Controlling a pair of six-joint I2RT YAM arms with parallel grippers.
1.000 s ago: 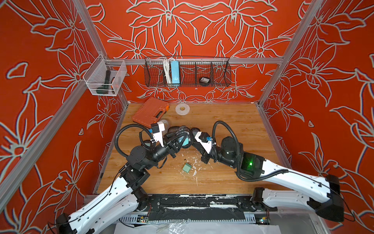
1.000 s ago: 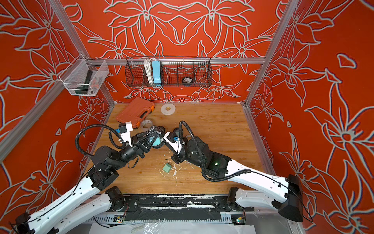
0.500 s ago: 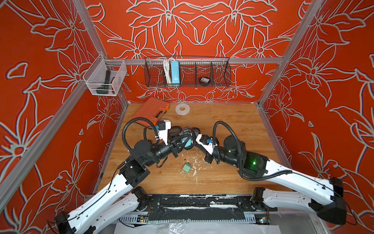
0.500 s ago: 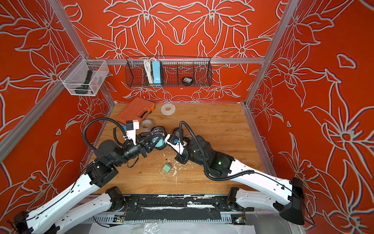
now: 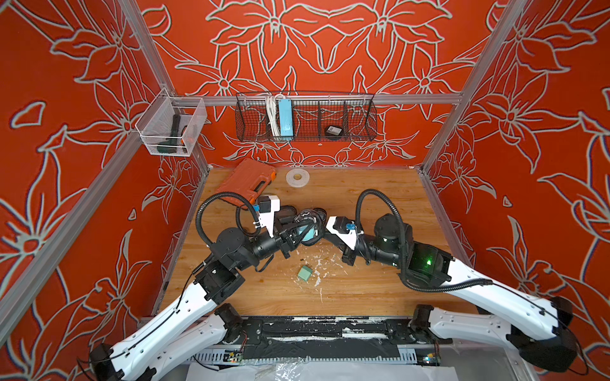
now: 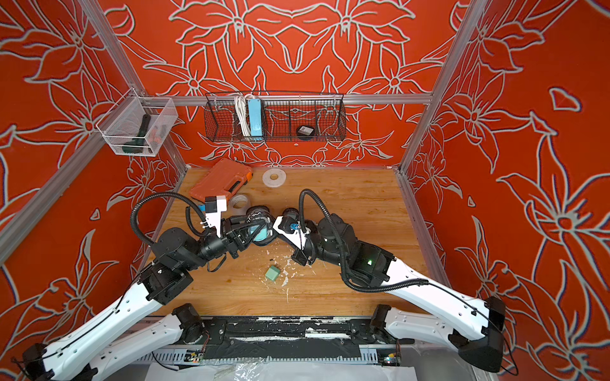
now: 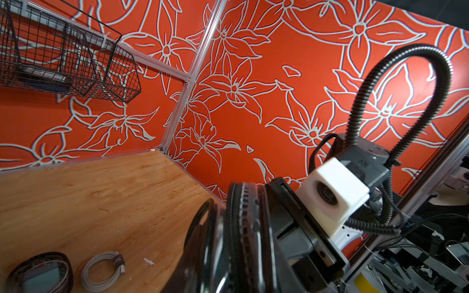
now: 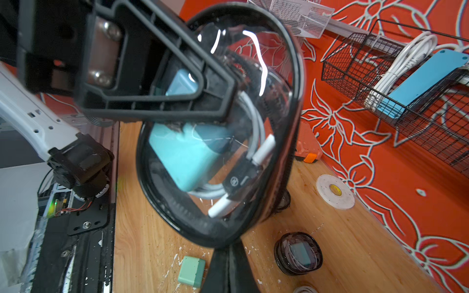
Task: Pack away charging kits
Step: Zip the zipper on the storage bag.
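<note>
A black-rimmed, clear-topped pouch hangs above the table's middle, held between both arms. Inside it sit a teal cube adapter and a coiled white cable. My left gripper is shut across the pouch's faces; one of its fingers lies over the clear top. My right gripper is shut on the pouch's black rim. A loose green-teal adapter lies on the wood nearer the front. A second filled pouch and a loose coiled cable lie on the table.
An orange tool case and a white tape roll lie at the back; another roll sits by the left wrist. The wall wire basket holds a blue power strip and a pouch. A clear bin hangs back left.
Both arms have shifted slightly right with the pouch held between them. Neither grip has changed.
</note>
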